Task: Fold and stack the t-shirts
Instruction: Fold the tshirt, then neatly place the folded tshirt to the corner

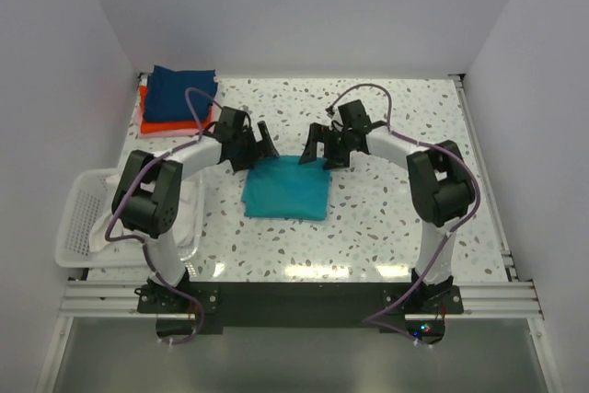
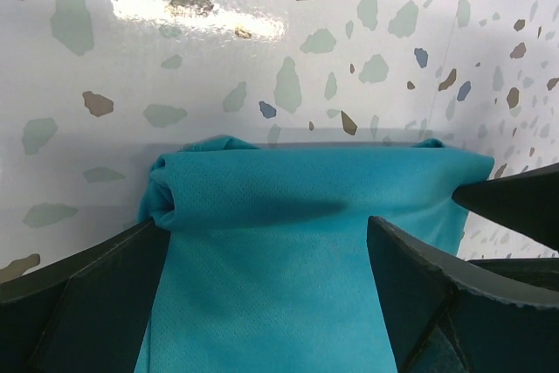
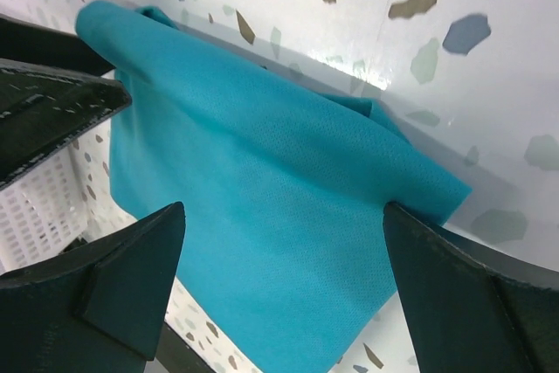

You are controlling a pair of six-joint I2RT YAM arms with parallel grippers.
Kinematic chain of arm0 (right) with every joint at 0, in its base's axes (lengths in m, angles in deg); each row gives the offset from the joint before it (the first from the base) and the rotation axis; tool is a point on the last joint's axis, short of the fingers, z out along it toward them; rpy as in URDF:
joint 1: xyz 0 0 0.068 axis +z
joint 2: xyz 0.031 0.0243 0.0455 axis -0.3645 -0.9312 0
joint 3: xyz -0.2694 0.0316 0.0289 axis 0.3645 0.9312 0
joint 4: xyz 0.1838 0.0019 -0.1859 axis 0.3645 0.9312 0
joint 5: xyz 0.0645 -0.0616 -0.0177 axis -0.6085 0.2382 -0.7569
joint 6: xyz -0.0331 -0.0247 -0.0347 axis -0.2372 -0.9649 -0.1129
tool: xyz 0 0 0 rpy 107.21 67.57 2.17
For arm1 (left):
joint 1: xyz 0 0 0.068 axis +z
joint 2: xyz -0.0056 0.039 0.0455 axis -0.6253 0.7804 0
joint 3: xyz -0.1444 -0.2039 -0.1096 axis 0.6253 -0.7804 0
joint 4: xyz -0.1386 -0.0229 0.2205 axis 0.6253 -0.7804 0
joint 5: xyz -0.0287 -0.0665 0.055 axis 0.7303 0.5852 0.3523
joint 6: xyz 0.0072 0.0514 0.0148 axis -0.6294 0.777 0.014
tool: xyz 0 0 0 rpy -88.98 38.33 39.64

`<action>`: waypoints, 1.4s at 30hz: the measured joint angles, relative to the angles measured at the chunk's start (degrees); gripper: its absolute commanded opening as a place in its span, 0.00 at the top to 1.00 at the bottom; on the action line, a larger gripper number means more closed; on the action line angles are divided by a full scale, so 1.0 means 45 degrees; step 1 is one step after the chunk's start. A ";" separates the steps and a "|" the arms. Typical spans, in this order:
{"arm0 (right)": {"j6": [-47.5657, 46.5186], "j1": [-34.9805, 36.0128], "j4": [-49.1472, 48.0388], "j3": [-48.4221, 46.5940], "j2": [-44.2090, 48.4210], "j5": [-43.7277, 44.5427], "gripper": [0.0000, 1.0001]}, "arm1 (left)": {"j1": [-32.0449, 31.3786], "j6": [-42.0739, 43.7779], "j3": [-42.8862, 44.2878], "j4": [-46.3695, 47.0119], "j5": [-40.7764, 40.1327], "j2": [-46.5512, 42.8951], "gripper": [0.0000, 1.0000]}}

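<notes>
Teal t-shirt (image 1: 286,188) folded flat, white basket (image 1: 78,192) at left, contents unclear

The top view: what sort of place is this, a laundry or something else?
Most likely a robotics test cell, not a laundry: bare white walls box in one speckled table, a left arm and a right arm are bolted at its near edge, and a teal t-shirt lies between them.

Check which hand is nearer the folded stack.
Left. The left hand is at the teal shirt's far-left corner, right of the stack; the right hand is at its far-right corner, farther.
</notes>
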 measured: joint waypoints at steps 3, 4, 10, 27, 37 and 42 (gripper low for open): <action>-0.0204 -0.0044 0.0097 -0.0321 0.0000 0.0015 0.01 | 0.0063 0.0015 0.0000 -0.0010 0.0121 -0.0015 0.00; -0.0277 -0.0063 0.0131 -0.0374 0.0049 0.0034 0.01 | 0.0068 0.0019 0.0000 -0.0019 0.0155 -0.0063 0.00; -0.0525 -0.0078 0.0423 0.0316 0.1642 0.0389 0.01 | 0.0073 0.0214 -0.0500 -0.0510 -0.0151 -0.1627 0.00; -0.0515 -0.0199 0.1690 0.5634 0.9792 0.3764 0.01 | 0.0073 0.0593 -0.3895 -0.0782 -0.0874 -0.4022 0.00; -0.0563 -0.0432 0.2662 0.6513 1.1273 0.4697 0.01 | -0.0801 0.0573 -0.3633 -0.0476 -0.1229 -0.3031 0.17; -0.0748 -0.0520 0.2934 0.6703 1.1788 0.4969 0.01 | -0.1229 0.0568 -0.3424 -0.0495 -0.1880 -0.2710 0.36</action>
